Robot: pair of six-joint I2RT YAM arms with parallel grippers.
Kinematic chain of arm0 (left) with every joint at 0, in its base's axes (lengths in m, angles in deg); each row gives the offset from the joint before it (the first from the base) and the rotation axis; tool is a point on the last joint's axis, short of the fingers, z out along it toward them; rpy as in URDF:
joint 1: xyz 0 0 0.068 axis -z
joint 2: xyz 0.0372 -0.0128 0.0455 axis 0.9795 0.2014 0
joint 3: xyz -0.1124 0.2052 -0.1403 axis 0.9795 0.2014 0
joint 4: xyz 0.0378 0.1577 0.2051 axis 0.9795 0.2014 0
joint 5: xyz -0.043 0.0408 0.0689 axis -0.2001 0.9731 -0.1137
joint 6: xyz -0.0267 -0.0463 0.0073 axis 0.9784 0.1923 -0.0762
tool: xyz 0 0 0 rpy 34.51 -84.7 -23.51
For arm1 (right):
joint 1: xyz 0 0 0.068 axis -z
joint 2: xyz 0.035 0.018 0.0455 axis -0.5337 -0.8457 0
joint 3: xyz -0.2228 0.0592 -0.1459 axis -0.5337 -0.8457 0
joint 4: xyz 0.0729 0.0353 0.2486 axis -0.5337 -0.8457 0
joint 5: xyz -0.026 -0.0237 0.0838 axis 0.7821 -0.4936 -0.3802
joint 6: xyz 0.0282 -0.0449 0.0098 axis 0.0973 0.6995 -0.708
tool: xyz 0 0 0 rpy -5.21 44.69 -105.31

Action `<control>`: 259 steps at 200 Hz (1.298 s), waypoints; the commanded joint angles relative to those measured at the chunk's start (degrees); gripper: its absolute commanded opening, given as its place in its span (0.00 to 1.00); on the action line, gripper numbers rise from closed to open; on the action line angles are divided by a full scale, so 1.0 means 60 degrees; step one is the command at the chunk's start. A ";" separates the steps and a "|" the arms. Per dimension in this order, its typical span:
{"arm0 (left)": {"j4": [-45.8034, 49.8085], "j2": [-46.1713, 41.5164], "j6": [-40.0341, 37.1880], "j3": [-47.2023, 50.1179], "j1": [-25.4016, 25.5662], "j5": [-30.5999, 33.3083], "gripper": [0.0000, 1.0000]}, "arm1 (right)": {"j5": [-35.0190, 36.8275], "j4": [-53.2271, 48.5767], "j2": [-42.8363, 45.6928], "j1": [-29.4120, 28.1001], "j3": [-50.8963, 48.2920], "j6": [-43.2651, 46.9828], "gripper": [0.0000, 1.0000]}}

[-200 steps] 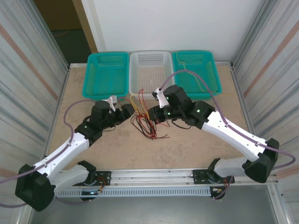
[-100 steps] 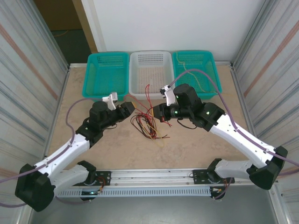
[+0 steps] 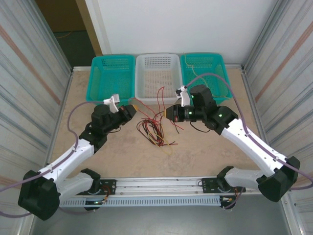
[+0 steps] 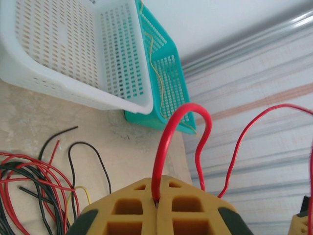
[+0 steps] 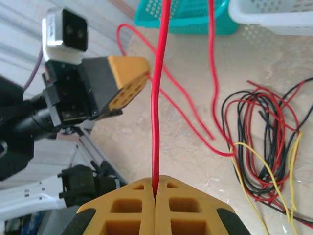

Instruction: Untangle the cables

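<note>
Status, by judgement: early to middle stage.

Left claw pinched fully together on one red cable, which loops up out of the pads. Right claw likewise clamped tight on a red cable running straight up from the pads and out of view. Same strand in both claws: likely, but cannot tell for certain.

In the top view, held red cable raised between the two claws, above the tabletop and just in front of the white basket.

Done so far:
- One pale yellow cable lying in the right teal basket.
- One red strand partly drawn up out of the heap.

Left to do:
- Main bundle of red, black and pale yellow cables, crossed and looped on the tabletop between the claws, not yet separated.
</note>
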 commanded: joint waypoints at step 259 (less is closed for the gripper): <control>0.1642 -0.1583 -0.1295 -0.1464 -0.3413 -0.2200 0.00 | 0.2082 -0.1767 0.0158 0.0379 0.0453 0.2008 0.77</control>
